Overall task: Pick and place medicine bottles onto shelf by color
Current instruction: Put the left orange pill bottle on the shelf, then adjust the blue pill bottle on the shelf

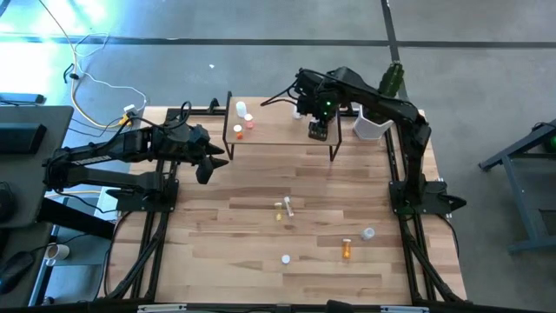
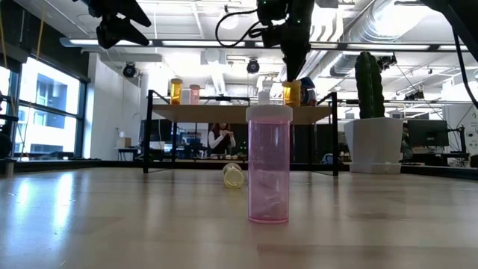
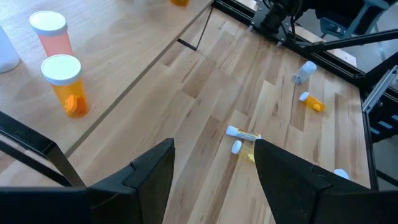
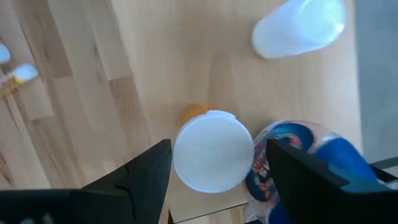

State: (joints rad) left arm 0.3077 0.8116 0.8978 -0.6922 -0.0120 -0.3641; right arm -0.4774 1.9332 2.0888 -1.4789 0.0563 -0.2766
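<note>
Right gripper (image 4: 214,165) open above an orange bottle (image 4: 213,158) on the shelf (image 1: 278,132).

The bottle stood upright between the spread fingers, beside a blue jar (image 4: 292,158) at the shelf's right end. The left gripper (image 3: 214,171) hung open above the worktop (image 1: 261,217), near the shelf's left end, where three more bottles (image 1: 244,119) stood. Other bottles (image 1: 284,209) lay scattered across the worktop.

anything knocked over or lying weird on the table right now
Yes. Several medicine bottles lie on their sides on the table instead of standing: an orange bottle near the front right, a clear one beside it, and a small cluster mid-table. The pink bottle stands upright. Bottles on the shelf look upright.
</note>
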